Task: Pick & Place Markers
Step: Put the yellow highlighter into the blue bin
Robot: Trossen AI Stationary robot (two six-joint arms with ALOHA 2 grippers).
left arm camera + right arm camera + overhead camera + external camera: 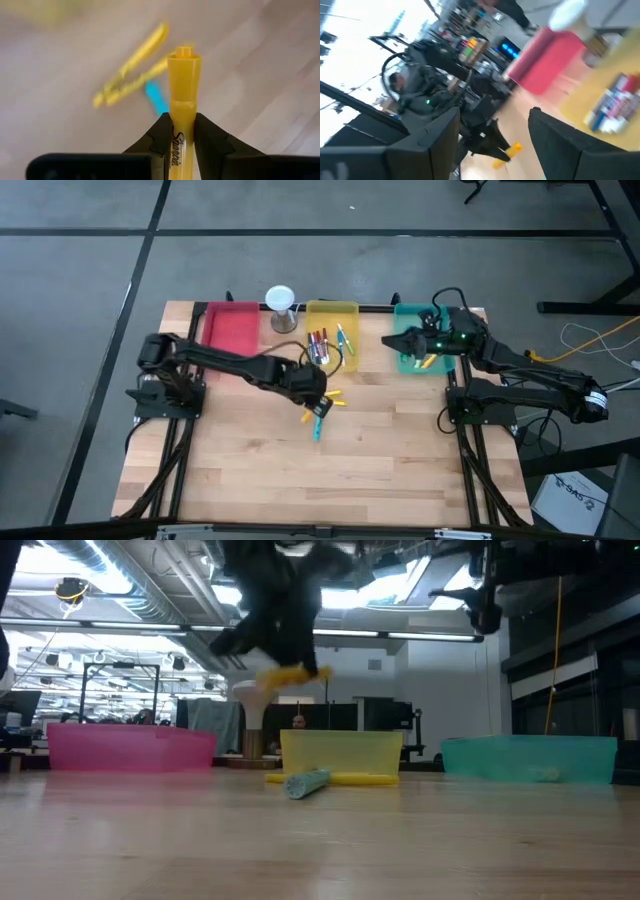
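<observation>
Clamped between the two dark fingers of the left gripper [182, 137], a yellow marker [183, 85] points forward with its cap clear of the fingertips; the low view shows it lifted off the counter [250, 470], above the height of the tray rims. Just below and beside that gripper, two more yellow markers [132, 70] lie crossed on the wood with a blue marker [156, 97] next to them, all apart from the held one. Beyond the gripper, toward the far edge of the counter, sits the yellow tray [350, 308] with a cluster of red, blue and green markers [322, 345] inside. A red tray [232, 330] stands to one side of it, a teal tray [402, 315] to the other, and a white-topped hourglass-shaped object [280, 308] sits between the red and yellow trays. The near half of the counter is bare wood. Over the teal tray hangs the right gripper [418, 345], its fingers spread and holding nothing.
</observation>
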